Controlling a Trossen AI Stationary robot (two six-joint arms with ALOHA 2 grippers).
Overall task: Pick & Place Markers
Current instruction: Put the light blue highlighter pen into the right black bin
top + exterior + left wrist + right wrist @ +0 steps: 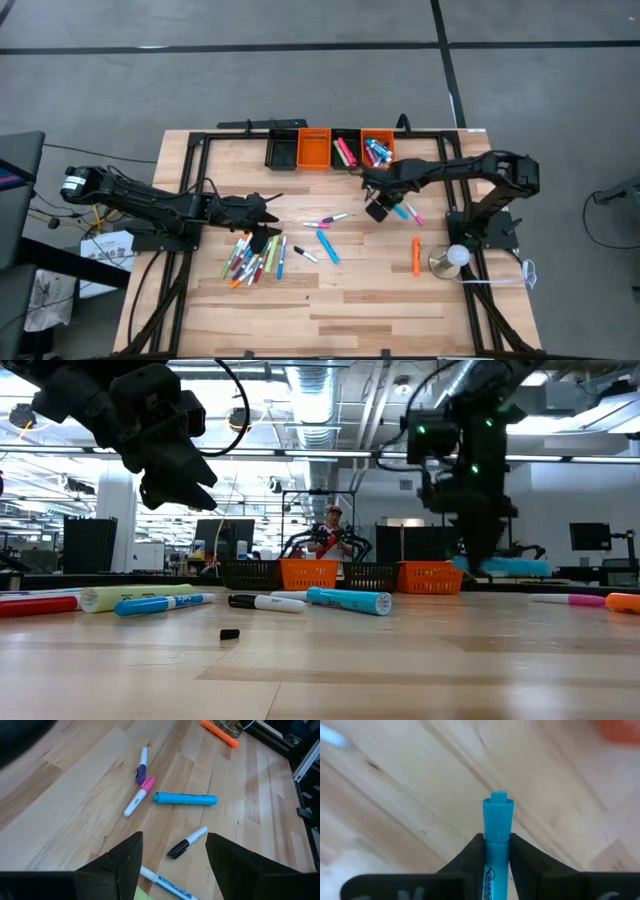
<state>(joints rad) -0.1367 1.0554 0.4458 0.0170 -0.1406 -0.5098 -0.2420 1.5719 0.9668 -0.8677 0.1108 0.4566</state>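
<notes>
Right claw pinching a blue marker, lift step in hand.

Grip is right of centre in the high view, just below the bins at top centre; next it likely needs a lift and carry to a bin without clipping the pink marker beside it. Left claw hangs spread over the marker pile at lower left. Orange marker lies apart on the worktop.
</notes>
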